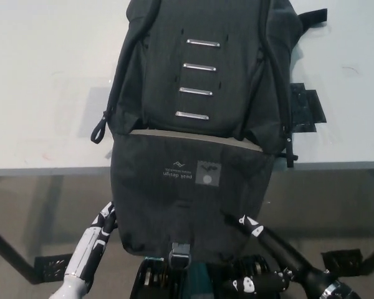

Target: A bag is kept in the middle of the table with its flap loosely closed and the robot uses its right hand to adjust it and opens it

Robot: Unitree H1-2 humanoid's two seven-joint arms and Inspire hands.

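Observation:
A dark grey backpack (pixel 202 68) lies on the white table (pixel 43 93), its front showing several metal latch bars. Its flap (pixel 187 187) is turned out and hangs over the table's front edge, inner side with a printed logo facing me and a buckle (pixel 181 252) at its end. My black right hand (pixel 255 249) reaches up from the bottom right to the flap's lower right corner; its open fingers show in front of the flap. My white left hand (pixel 101 227) rests low at the left beside the flap's left edge, fingers straight, holding nothing.
A black taped patch (pixel 305 106) lies on the table right of the bag, and a strap end (pixel 313 15) sticks out at the top right. A zip loop (pixel 100 131) hangs at the bag's left. Grey floor with bracket plates (pixel 50 266) lies below the table edge.

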